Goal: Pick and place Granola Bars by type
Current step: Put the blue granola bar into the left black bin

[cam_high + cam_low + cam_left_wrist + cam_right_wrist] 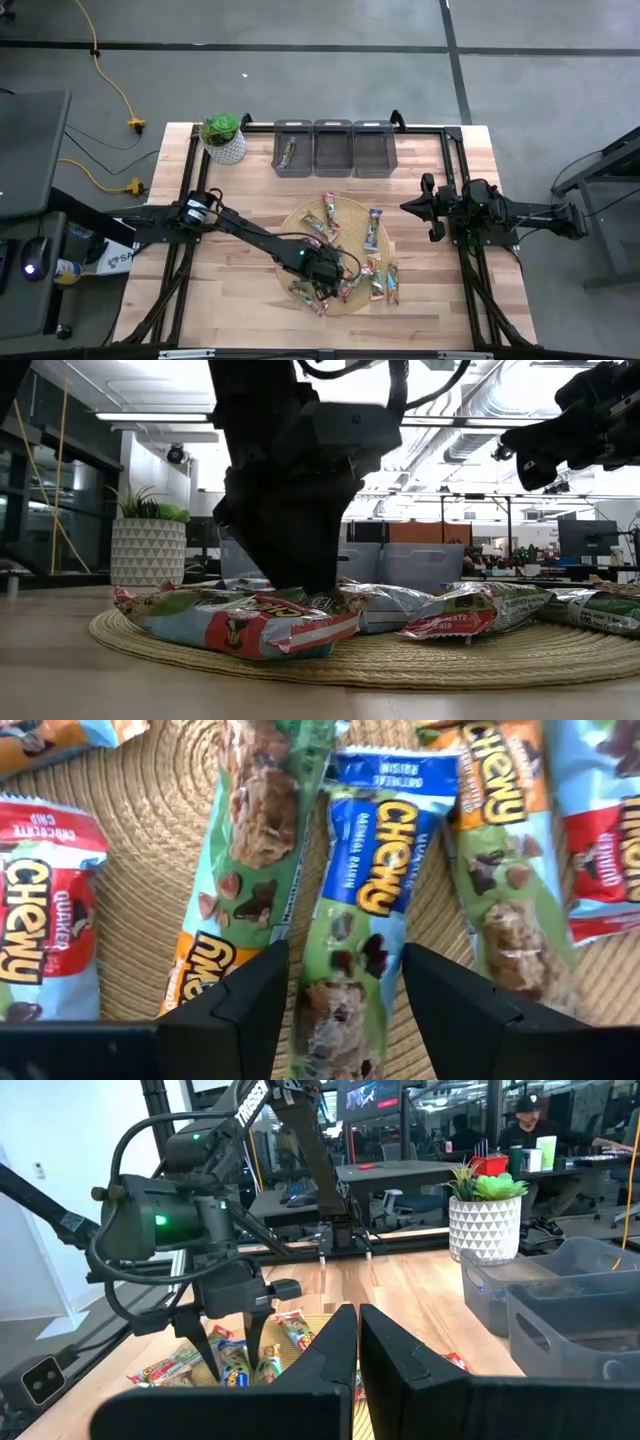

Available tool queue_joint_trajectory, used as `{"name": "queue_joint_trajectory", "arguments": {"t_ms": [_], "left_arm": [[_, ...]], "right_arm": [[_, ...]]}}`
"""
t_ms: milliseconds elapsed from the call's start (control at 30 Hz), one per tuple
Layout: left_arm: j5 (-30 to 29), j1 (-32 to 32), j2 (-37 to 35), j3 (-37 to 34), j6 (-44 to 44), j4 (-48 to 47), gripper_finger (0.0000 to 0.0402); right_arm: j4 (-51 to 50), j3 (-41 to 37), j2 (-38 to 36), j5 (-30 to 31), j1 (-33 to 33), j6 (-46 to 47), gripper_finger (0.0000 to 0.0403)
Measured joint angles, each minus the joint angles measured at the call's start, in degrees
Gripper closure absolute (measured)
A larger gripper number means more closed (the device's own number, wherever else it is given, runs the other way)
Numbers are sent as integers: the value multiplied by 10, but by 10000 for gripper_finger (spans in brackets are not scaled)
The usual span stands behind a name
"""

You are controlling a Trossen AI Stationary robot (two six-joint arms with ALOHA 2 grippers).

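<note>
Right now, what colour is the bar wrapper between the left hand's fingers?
Blue and green wrapper; left wrist view shows it best.

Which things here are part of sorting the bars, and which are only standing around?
Part of the job:
- granola bars on the straw mat
- three grey bins; the leftmost already has a bar
- left gripper, open around a blue-label bar

Just there:
- potted plant
- right gripper, shut, waiting at the table's right edge

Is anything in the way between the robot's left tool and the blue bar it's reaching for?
Nothing visible. The left tool is open, with one finger on each side of the blue bar on the mat. Other bars lie close beside it, but none covers it.
</note>
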Motion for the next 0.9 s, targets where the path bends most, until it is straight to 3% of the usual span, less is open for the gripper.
{"name": "queue_joint_trajectory", "arguments": {"t_ms": [400, 900], "left_arm": [[36, 0, 24, 3, 0, 16, 208], [37, 0, 25, 1, 14, 16, 208]], "right_arm": [[0, 0, 0, 0, 0, 0, 402], [0, 0, 0, 0, 0, 0, 402]]}}
